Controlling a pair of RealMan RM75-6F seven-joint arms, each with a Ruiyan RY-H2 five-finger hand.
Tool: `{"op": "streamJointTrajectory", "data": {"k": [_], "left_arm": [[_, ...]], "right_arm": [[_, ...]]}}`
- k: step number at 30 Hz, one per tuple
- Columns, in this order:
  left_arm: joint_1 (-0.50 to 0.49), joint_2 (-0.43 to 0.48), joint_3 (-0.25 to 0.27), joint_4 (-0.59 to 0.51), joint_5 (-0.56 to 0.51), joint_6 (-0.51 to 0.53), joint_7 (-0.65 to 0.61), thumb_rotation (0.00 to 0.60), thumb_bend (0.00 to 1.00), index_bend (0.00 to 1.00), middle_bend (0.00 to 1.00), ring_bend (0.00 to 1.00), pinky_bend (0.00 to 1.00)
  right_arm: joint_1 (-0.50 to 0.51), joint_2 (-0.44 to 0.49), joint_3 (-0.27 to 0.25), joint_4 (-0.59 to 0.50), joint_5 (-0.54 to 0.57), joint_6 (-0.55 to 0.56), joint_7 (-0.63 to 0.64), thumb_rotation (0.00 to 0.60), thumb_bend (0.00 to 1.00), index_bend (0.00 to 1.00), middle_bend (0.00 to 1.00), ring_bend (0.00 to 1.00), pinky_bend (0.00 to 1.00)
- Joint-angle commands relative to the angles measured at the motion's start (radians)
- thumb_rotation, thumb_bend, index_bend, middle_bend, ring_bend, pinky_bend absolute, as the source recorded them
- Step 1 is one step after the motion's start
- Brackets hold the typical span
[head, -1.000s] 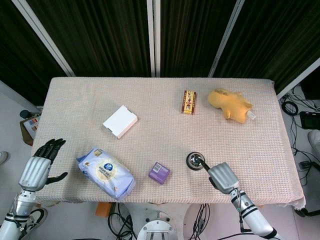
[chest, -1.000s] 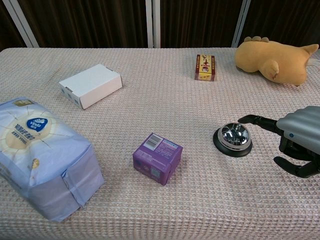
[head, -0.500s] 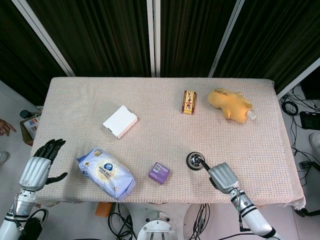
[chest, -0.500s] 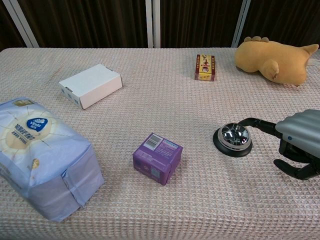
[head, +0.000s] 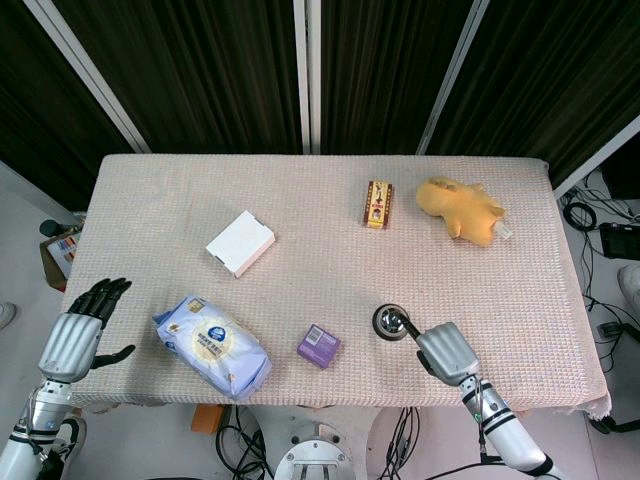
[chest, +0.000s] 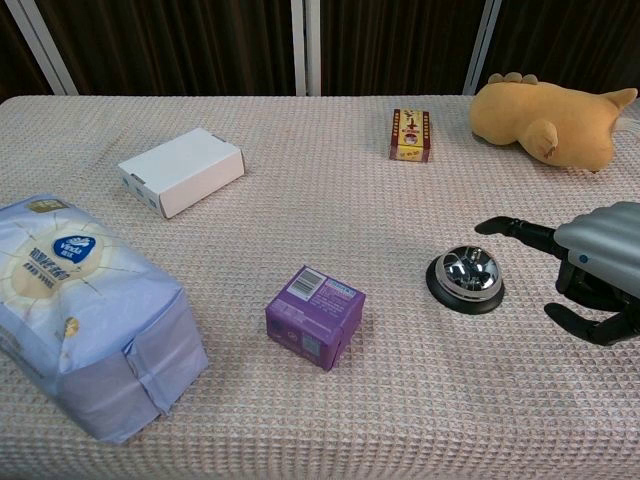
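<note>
Chest view cuts off the tissue pack (chest: 85, 310) at the left edge; "Vinda" is readable on it. The right hand (chest: 592, 270) is cut off too, one finger stretched above the bell (chest: 466, 279), not touching, holding nothing. The purple box (chest: 314, 315) shows a barcode. Head view: left hand (head: 78, 335) spread, empty, by the table's (head: 320, 200) edge.

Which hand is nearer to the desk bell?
Right. The right hand hovers just beside the desk bell, one finger stretched toward it; the left hand is across the table, beyond the tissue pack.
</note>
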Motion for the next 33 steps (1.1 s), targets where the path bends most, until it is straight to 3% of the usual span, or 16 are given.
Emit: {"op": "streamJointTrajectory", "data": {"k": [1,7,15,25,30,33], "left_arm": [[0.000,0.000,0.000,0.001,-0.001,-0.001,0.000,0.599,0.09,0.10,0.09,0.07,0.22],[0.001,0.006,-0.002,-0.002,-0.003,0.002,0.001,0.599,0.09,0.10,0.09,0.07,0.22],[-0.003,0.007,-0.001,-0.010,0.002,-0.001,0.006,0.600,0.09,0.10,0.09,0.07,0.22],[0.002,0.007,0.000,-0.006,-0.004,0.000,0.002,0.599,0.09,0.10,0.09,0.07,0.22],[0.003,0.012,-0.001,-0.015,0.006,0.013,0.008,0.598,0.09,0.10,0.09,0.07,0.22],[0.007,0.015,0.000,-0.022,0.014,0.025,0.012,0.600,0.09,0.10,0.09,0.07,0.22]], "right_arm": [[0.006,-0.008,-0.008,0.015,0.032,-0.033,-0.022,0.600,0.39,0.00,0.90,0.76,0.82],[0.010,-0.012,-0.005,0.010,0.051,-0.039,-0.036,0.600,0.39,0.00,0.90,0.76,0.82],[0.000,0.013,0.006,-0.017,-0.022,0.020,0.029,0.600,0.39,0.00,0.90,0.76,0.82],[0.022,-0.008,-0.011,0.016,0.088,-0.074,-0.056,0.600,0.39,0.00,0.90,0.76,0.82],[0.001,0.027,-0.009,-0.029,0.018,0.000,-0.009,0.600,0.39,0.00,0.90,0.76,0.82],[-0.034,0.055,-0.014,-0.039,-0.091,0.104,0.079,0.600,0.38,0.00,0.90,0.76,0.82]]}}
